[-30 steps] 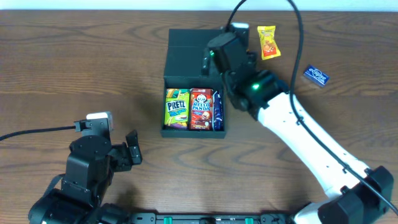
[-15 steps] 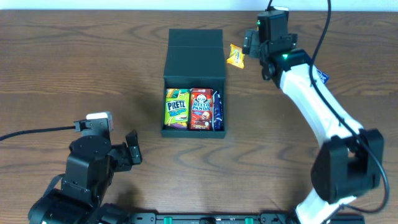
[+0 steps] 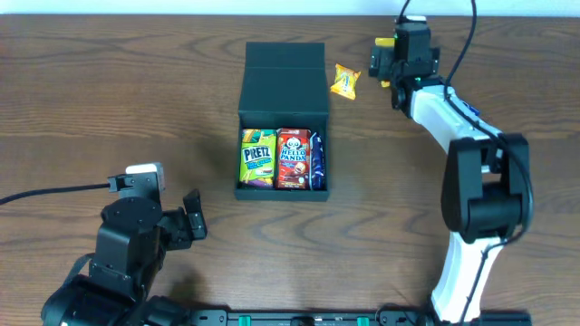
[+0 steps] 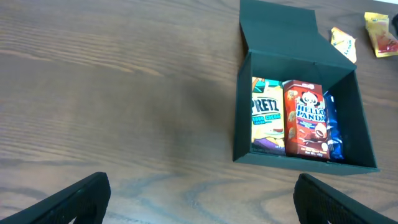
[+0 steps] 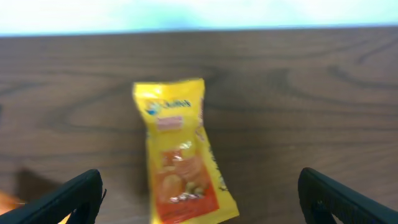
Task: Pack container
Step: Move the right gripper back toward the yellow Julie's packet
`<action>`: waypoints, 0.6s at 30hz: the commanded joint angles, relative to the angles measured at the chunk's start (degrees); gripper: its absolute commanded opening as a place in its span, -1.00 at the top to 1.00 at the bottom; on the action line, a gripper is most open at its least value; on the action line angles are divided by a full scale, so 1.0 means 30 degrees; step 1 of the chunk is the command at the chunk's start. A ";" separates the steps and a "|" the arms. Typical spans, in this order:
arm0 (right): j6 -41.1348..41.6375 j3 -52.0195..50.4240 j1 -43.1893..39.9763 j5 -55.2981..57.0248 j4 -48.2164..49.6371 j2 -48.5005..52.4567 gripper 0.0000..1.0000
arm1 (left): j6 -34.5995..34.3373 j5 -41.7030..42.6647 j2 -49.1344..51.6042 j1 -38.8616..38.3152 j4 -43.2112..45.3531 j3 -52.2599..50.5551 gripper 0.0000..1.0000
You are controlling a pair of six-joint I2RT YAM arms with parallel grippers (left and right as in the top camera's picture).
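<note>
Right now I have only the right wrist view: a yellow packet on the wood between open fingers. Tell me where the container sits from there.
Observer: The container stands open toward the left arm's side of that yellow packet, nearer the robot.
Operator: Say what's in it.
Observer: Three snacks side by side: Pretz, Hello Panda and a blue packet against the wall.
Operator: Report anything lying between me and it.
Observer: A second, orange-yellow packet lies on the table beside the folded-back lid.
</note>
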 commanded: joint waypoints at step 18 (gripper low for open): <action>0.0080 0.0248 -0.1260 -0.2769 0.2353 0.3271 -0.65 | 0.0117 -0.0357 -0.0058 0.0058 -0.0007 0.0393 -0.90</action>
